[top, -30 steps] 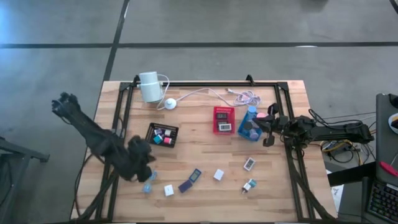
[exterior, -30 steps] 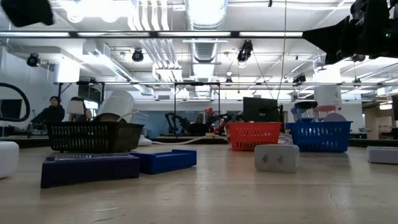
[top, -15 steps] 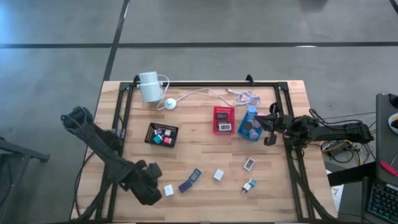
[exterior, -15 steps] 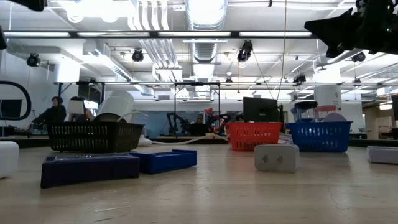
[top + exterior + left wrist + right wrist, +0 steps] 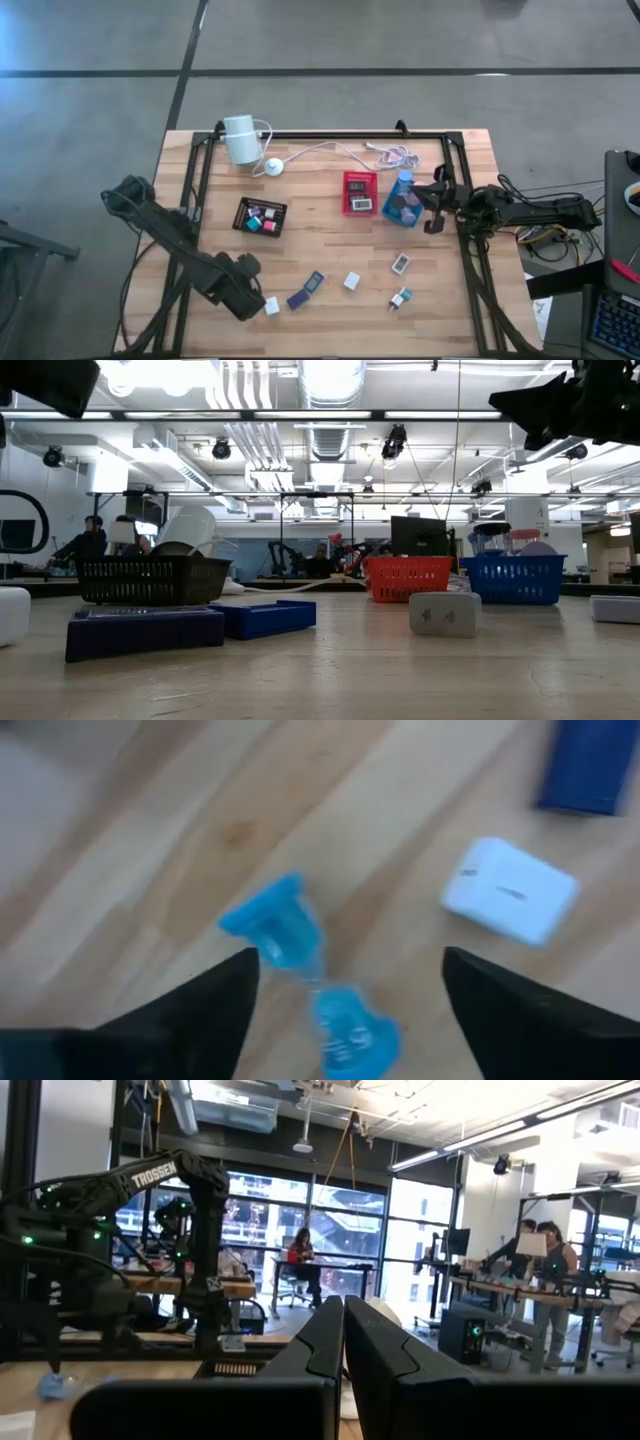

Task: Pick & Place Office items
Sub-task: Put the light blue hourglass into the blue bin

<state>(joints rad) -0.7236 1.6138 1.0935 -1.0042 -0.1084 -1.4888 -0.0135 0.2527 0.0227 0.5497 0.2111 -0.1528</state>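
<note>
High view: left gripper (image 5: 243,297) low over the near left part of the tabletop (image 5: 330,250), hiding whatever lies beneath it, just beside a small white block (image 5: 272,305). Loose office items scattered nearby: a dark blue piece (image 5: 298,298), a purple piece (image 5: 315,281), a white cube (image 5: 351,281) and two more pieces further right. Black tray (image 5: 261,216), red tray (image 5: 360,193) and blue tray (image 5: 402,199) in a row behind, each already holding pieces (probably the sorting bins). Right gripper (image 5: 432,215) parked at the blue tray's edge, apparently waiting.

Low view: level look across the tabletop, the dark blue piece (image 5: 145,631) lying flat in front, the three trays standing behind. Only the right gripper's tips visible here.

Left wrist view: fingers (image 5: 220,1005) spread wide on either side of a blue hourglass-shaped piece (image 5: 305,980) lying on its side on the wood, touching neither. Likely lined up to close on it. White block (image 5: 510,903) well clear to one side.

Right wrist view: fingers (image 5: 325,1345) pressed together, holding nothing, pointing level into the room.
</note>
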